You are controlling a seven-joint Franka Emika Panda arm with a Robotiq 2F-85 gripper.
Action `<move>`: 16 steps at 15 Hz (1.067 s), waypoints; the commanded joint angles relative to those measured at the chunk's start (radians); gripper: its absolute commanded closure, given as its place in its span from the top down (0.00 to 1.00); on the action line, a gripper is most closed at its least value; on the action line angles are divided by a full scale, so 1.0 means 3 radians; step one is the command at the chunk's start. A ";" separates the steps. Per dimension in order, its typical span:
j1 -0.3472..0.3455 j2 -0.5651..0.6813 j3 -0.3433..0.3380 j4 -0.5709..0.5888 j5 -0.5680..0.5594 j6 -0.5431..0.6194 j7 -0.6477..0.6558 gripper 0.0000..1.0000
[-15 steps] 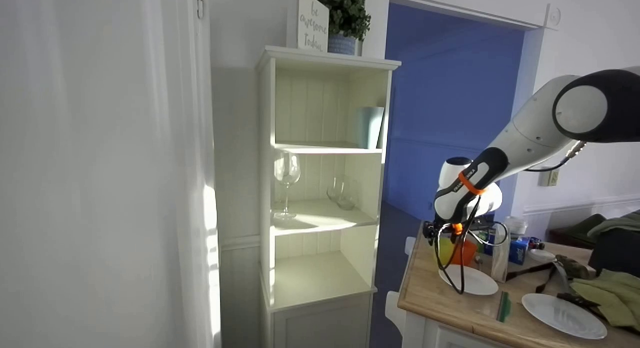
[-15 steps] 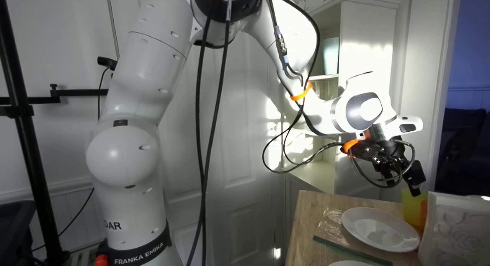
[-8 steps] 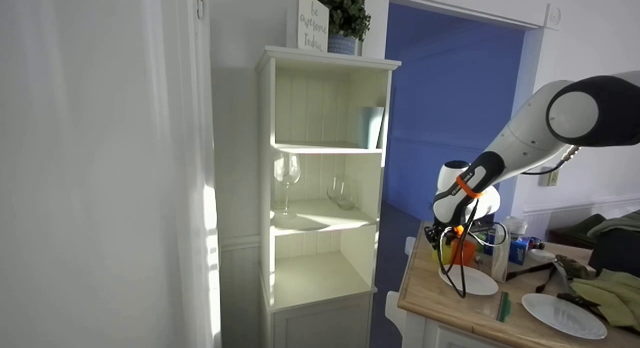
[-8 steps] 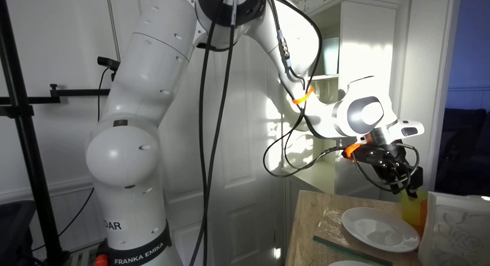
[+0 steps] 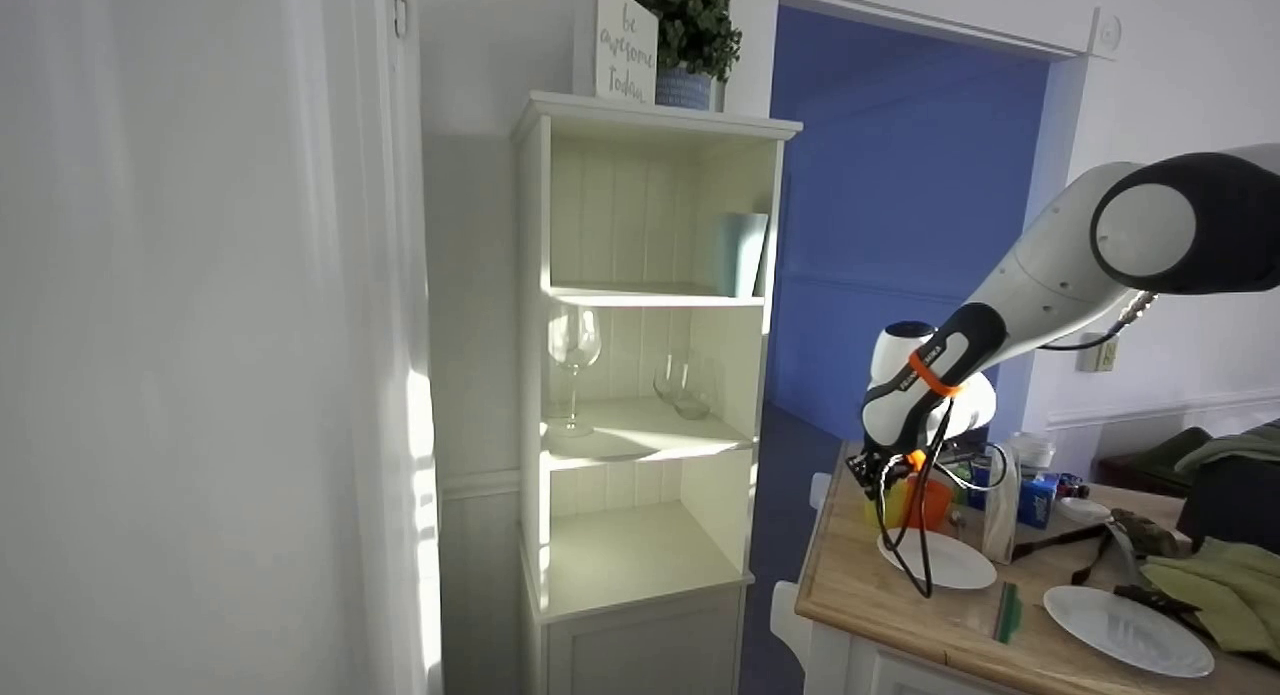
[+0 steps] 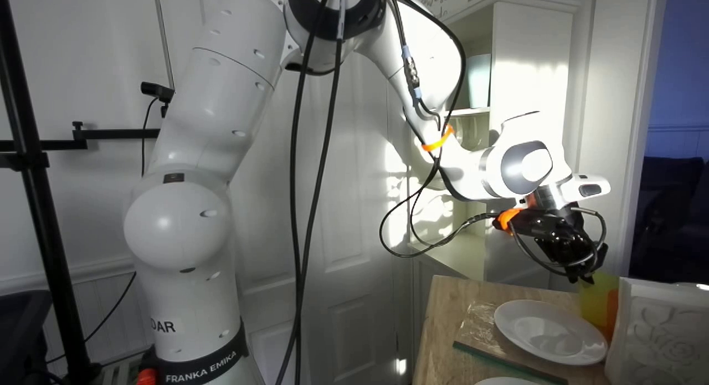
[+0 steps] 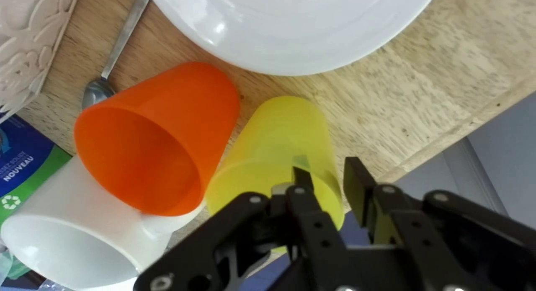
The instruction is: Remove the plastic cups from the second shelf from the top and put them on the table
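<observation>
The yellow plastic cup (image 7: 276,132) and the orange plastic cup (image 7: 167,132) stand side by side on the wooden table (image 5: 850,585), mouths up. In the wrist view my gripper (image 7: 326,167) is over the yellow cup's rim, its jaws partly closed with a gap left between them. One finger (image 7: 303,180) reaches inside the cup's mouth; the opposite finger (image 7: 356,178) is outside its wall. Neither finger clearly presses on the wall. The second shelf from the top (image 5: 630,422) bears only clear glasses. Cables partly hide both cups in an exterior view.
A white plate (image 7: 293,39) lies close to both cups. Beside the orange cup are a white mug (image 7: 75,236), a spoon (image 7: 125,35) and a carved white holder (image 6: 659,329). A wine glass (image 5: 572,430) stands on the shelf; a teal object (image 5: 740,255) sits above.
The arm has lowered a little, bringing my gripper down to the yellow cup's rim. Its jaws have drawn closer together. Both cups stay where they were.
</observation>
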 commanded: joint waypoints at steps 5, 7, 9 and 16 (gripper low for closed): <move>-0.0184 -0.0044 0.0273 0.0009 0.0194 -0.0024 -0.0315 0.23; -0.0215 -0.0052 0.0326 0.0005 0.0245 -0.0022 -0.0370 0.21; -0.0244 -0.0059 0.0371 0.0003 0.0298 -0.0023 -0.0428 0.18; -0.0309 -0.0089 0.0422 0.0027 0.0392 -0.0029 -0.0532 0.01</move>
